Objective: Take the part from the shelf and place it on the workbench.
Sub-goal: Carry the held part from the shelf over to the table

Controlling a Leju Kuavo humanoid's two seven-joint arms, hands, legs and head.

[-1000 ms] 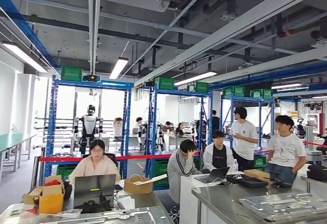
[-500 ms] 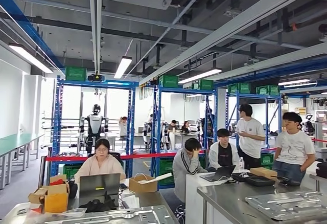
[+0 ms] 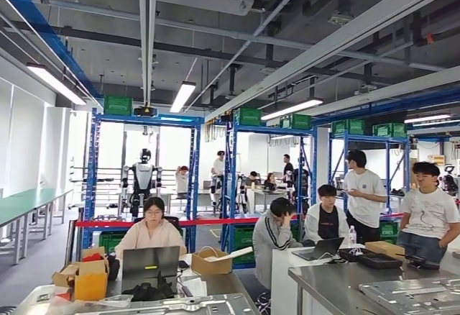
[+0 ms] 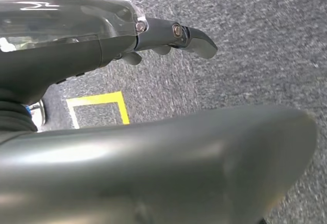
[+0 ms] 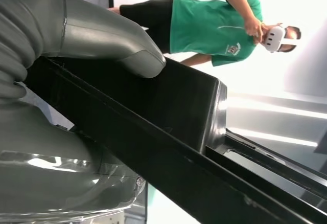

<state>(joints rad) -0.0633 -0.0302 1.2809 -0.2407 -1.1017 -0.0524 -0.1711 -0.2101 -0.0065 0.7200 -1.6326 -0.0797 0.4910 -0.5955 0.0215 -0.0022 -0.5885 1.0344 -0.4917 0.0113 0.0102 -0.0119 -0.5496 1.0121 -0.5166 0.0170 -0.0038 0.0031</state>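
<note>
1. Right hand point(image 5: 77, 96): in the right wrist view the thick grey thumb lies over one face of a long black part point(image 5: 181, 116) and the rest of the hand sits under the opposite face. The hand grasps the part.
2. The part is a dark, straight-edged piece running diagonally across the right wrist view, with a glossy black block at its far end. It is carried in the hand, off any desk or shelf.
3. Behind the part in that view, a person in a green shirt point(image 5: 208, 22) holds a white headset at the face.
4. Left hand point(image 4: 115, 101): hangs over grey carpet floor point(image 4: 262, 45); the dark fingers point(image 4: 185, 36) extend straight, the thumb apart from them, nothing between. Released.
5. A yellow tape corner point(image 4: 100, 104) is marked on the floor below the left hand.
6. The head view looks across a workshop: steel desk point(image 3: 336, 282) at lower right, carrying a flat metal panel point(image 3: 412, 297) at its near edge and a laptop at its far edge.
7. Blue shelf racks point(image 3: 144, 178) stand behind the seated people; green bins sit on top.
</note>
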